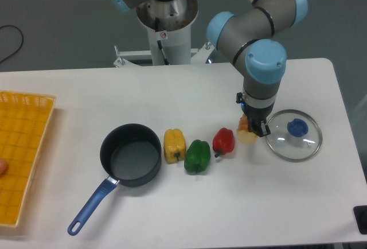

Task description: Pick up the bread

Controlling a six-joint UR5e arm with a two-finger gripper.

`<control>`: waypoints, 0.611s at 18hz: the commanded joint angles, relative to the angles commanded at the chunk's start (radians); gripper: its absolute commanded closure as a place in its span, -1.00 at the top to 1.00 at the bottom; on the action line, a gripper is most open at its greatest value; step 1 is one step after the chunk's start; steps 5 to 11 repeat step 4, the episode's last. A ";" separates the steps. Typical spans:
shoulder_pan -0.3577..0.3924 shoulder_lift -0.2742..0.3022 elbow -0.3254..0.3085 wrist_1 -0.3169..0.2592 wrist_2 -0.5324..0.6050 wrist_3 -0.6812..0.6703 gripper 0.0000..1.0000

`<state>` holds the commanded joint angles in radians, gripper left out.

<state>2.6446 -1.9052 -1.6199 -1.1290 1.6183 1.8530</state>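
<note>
The bread [246, 133], a small pale cream block with an orange-tan crust, hangs well above the white table, to the right of the red pepper [223, 141]. My gripper [251, 127] points straight down from above and is shut on the bread. The fingers and the wrist hide most of its top.
A yellow pepper [175, 145] and a green pepper [198, 156] lie left of the red one. A dark pot with a blue handle [131, 156] stands further left. A glass lid with a blue knob [293, 134] lies right of the gripper. An orange basket [20, 146] sits at the left edge.
</note>
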 joint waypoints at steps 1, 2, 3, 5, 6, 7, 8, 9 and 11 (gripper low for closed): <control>-0.002 0.000 0.002 0.000 0.000 0.000 -0.97; -0.002 0.003 0.002 0.000 0.000 0.000 -0.97; -0.003 0.008 0.002 -0.003 0.000 0.000 -0.97; -0.003 0.008 0.002 -0.006 0.000 -0.002 -0.97; -0.003 0.008 0.002 -0.006 0.000 -0.002 -0.97; -0.003 0.008 0.002 -0.006 0.000 -0.002 -0.97; -0.003 0.008 0.002 -0.006 0.000 -0.002 -0.97; -0.003 0.008 0.002 -0.006 0.000 -0.002 -0.97; -0.003 0.008 0.002 -0.006 0.000 -0.002 -0.97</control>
